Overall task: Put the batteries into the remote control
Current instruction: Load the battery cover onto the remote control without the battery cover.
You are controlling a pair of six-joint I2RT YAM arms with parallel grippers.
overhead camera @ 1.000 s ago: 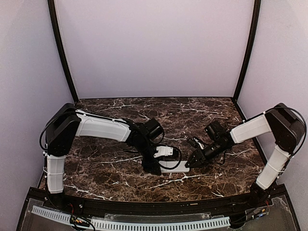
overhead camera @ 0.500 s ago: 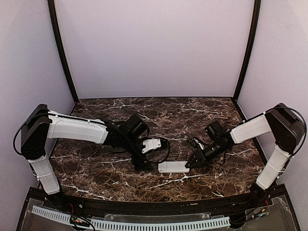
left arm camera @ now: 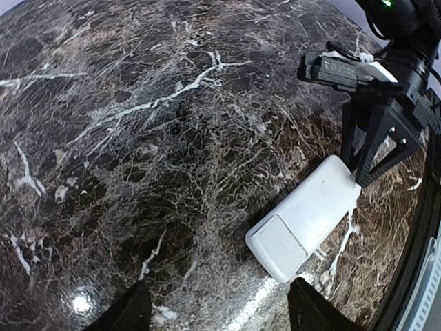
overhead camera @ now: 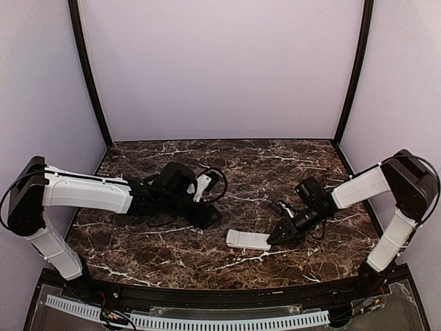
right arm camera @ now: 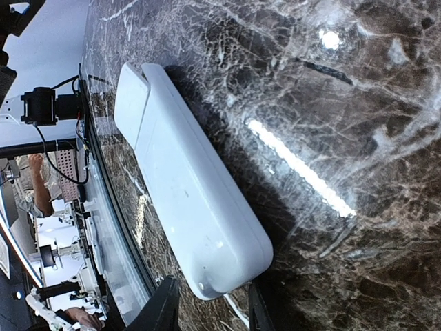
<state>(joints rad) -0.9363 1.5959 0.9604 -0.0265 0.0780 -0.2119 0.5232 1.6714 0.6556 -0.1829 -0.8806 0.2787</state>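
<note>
The remote control [overhead camera: 248, 239] lies back-up on the marble table near the front middle, plain white back and battery cover showing [left arm camera: 306, 217]. No batteries show in any view. My right gripper [overhead camera: 276, 236] is at the remote's right end, its fingertips part open around the rounded end [right arm camera: 210, 298]; the remote [right arm camera: 186, 186] stretches away from it. In the left wrist view the right gripper [left arm camera: 358, 172] straddles the remote's far end. My left gripper [overhead camera: 210, 219] is open and empty, raised over the table left of the remote, whose cover end lies just ahead of its fingertips [left arm camera: 219, 293].
A black cable loop [overhead camera: 217, 181] hangs by the left wrist. The black front rail [overhead camera: 220, 293] runs just near of the remote. Lilac walls and two black posts [overhead camera: 89, 76] close in the back and sides.
My left arm has risen away from the remote and drawn back to the left. The remote has turned slightly. My right gripper has stayed at its right end.
</note>
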